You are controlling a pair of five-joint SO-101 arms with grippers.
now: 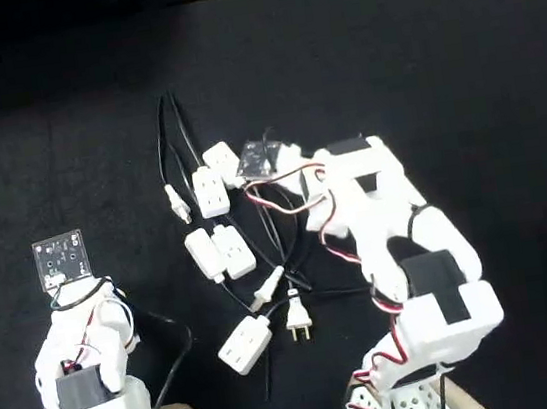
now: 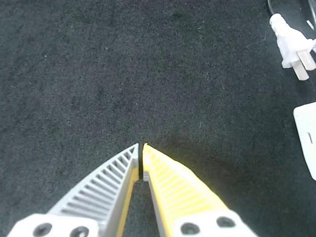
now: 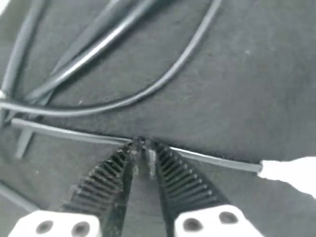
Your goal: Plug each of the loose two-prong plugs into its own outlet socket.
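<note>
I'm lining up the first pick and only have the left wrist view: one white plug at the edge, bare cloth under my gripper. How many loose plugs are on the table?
Observer: The high view shows three: a far plug beside the upper sockets, then a middle plug and a near plug closer to the arm bases.
Operator: And sockets?
Observer: I count five white blocks. The nearest socket block lies just beside the near plug.
Operator: What is the right arm doing?
Observer: The right gripper is shut, with its tips at a thin black cable that runs to a white moulded end. I can't tell whether the tips touch the cable.
</note>
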